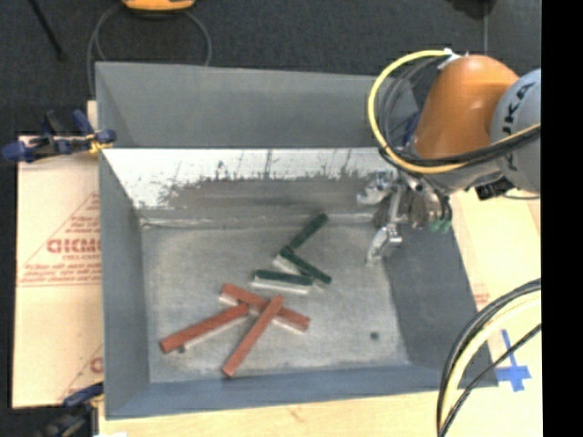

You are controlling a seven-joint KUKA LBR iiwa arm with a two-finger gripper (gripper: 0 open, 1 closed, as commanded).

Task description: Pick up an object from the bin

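My gripper point(380, 218) hangs at the right side of the bin, near the back wall, open with nothing between its fingers. Nearest to it, to the left, a dark green stick point(305, 233) lies slanted on the bin floor. Just below that stick, a second green stick point(306, 270) and a green stick with a pale side point(281, 280) lie with their right ends close together. None of them touches the gripper.
Three red-brown sticks lie crossed in the front left of the bin: a long one point(205, 328), one slanting across it point(253, 335) and one under it point(266, 307). The arm's orange cover sits over the bin's back right corner.
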